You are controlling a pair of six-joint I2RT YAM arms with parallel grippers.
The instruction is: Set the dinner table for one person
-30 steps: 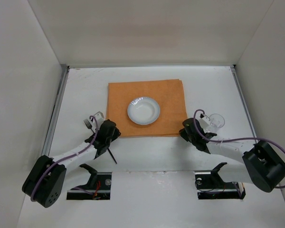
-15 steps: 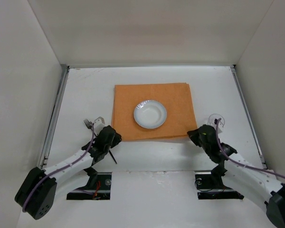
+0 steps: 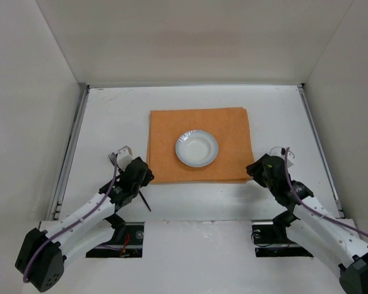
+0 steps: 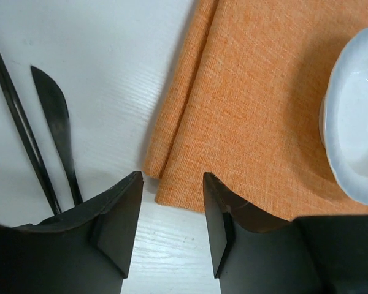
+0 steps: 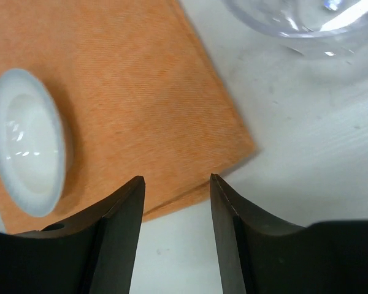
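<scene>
The dinner table [image 3: 110, 110] is a white top carrying an orange mat [image 3: 172, 131] with a white bowl [image 3: 197, 148] at its middle. My left gripper [image 3: 142, 176] is open just short of the mat's near left corner [image 4: 165, 177], with nothing between its fingers [image 4: 119, 208]. My right gripper [image 3: 255, 173] is open too, empty, over the mat's near edge [image 5: 172, 205] close to the near right corner. A dark knife [image 4: 55, 116] and a thin dark handle [image 4: 18, 116] lie left of the mat. The bowl [image 5: 24, 141] shows in the right wrist view as well.
A clear glass [image 5: 306, 24] stands right of the mat, half hidden by my right arm [image 3: 306, 205] in the top view. A fork [image 3: 113, 159] lies left of my left wrist. A thin dark utensil [image 3: 146, 201] lies near the front edge. Metal rails [image 3: 70, 153] line both sides.
The mat and bowl have slid to the right. My right gripper has gone from shut to open and let go of the mat. My left gripper has opened wider.
</scene>
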